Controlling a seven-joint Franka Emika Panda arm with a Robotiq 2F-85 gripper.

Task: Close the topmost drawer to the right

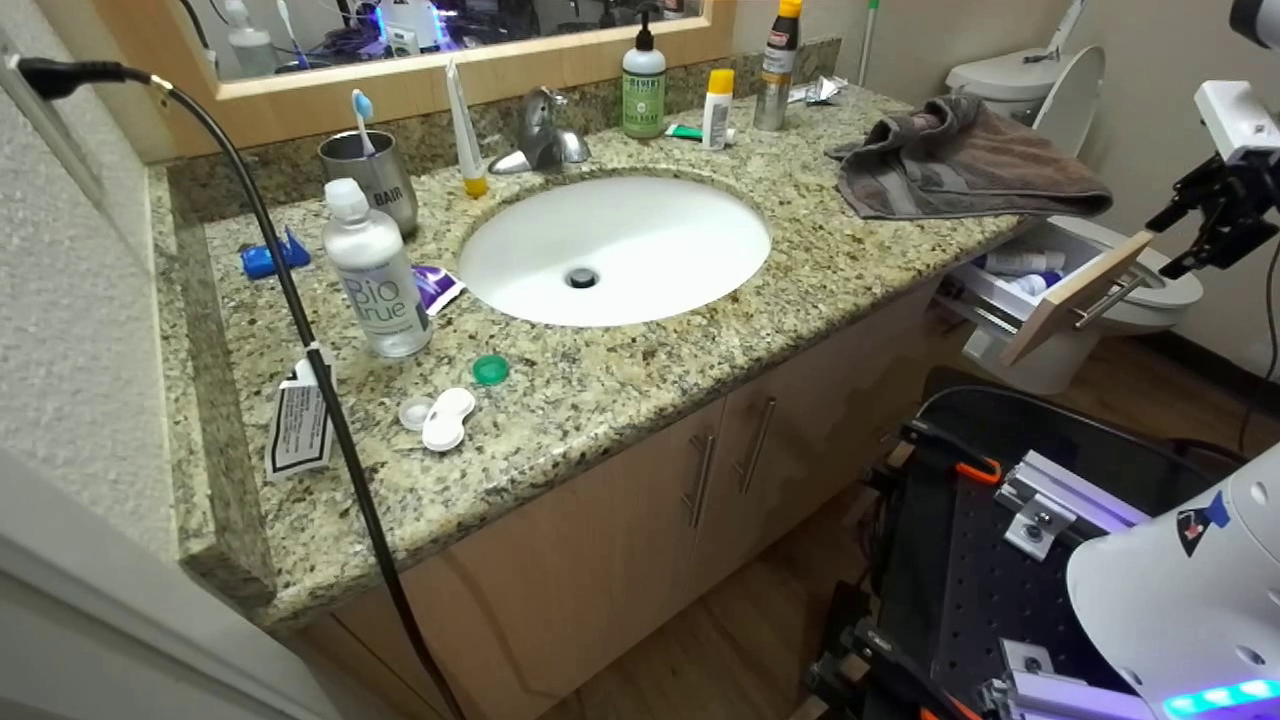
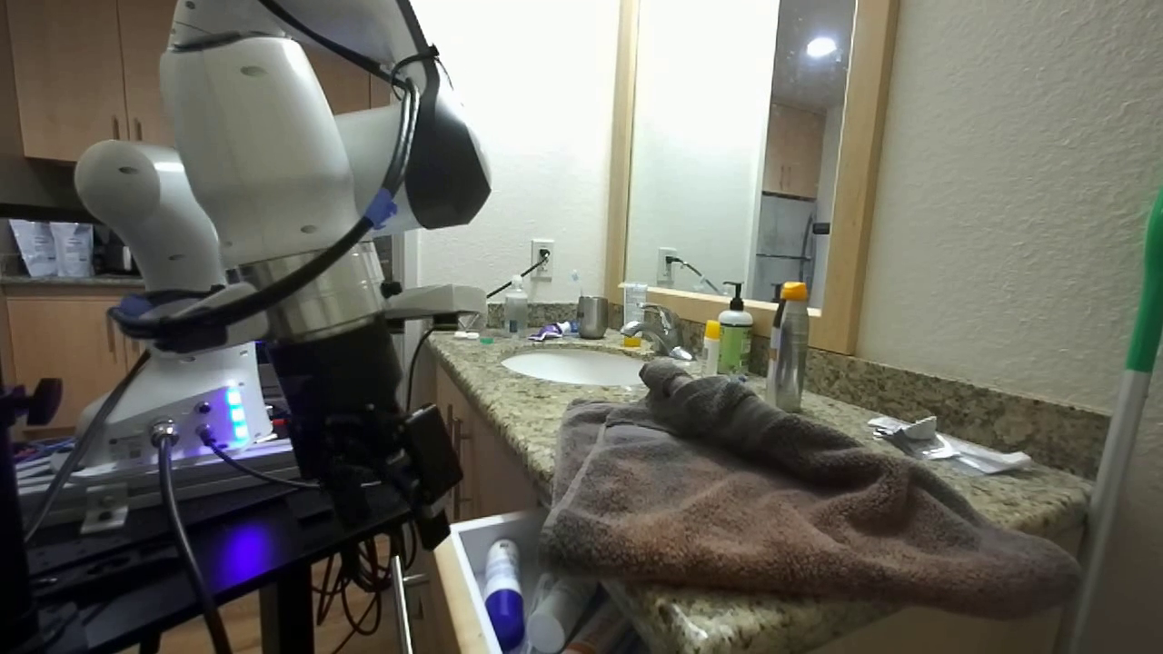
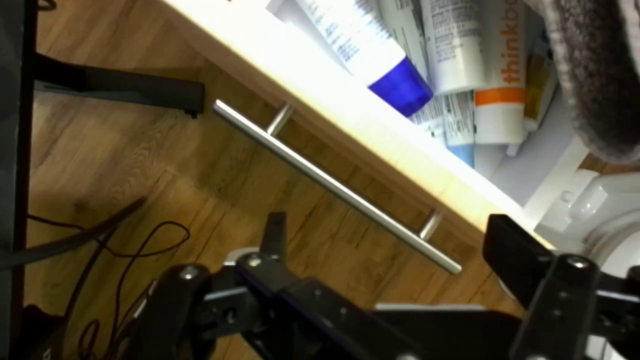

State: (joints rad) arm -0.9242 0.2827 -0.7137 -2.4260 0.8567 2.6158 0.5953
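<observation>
Drawer (image 1: 1075, 303) standing well out, just under the end of the granite counter (image 1: 620, 380), and look at the arm (image 2: 259, 163): bent high in an exterior view, its last section pointing down alongside the cabinet (image 1: 590, 590). Down at the tip, the gripper (image 3: 386, 217) has its fingers (image 3: 510, 250) spread wide, and in the wrist view one lies on each side of the line of the handle (image 3: 325, 178). Whether a fingertip touches anything, I can't tell. On to the compartment itself: pale wood front, white walls, that slim metal bar across the face, and a jumble of tubes (image 3: 455, 45) inside, one of them wearing a blue cap (image 3: 402, 89). Around it, the wood-framed mirror (image 2: 700, 154) rises behind the counter, then comes the gray-brown towel (image 2: 772, 509), slumped over the corner; seen from the wrist it blots out part of the compartment, the nearest thing to an obstacle. Next, the white oval sink (image 1: 620, 240), the metallic spray can (image 2: 793, 363), the Biotrue bottle (image 1: 385, 300) and the green soap bottle (image 1: 643, 95), all well apart from the gripper. Smaller again, a white contact lens case (image 1: 447, 420), with a green lid (image 1: 490, 370) near it.
</observation>
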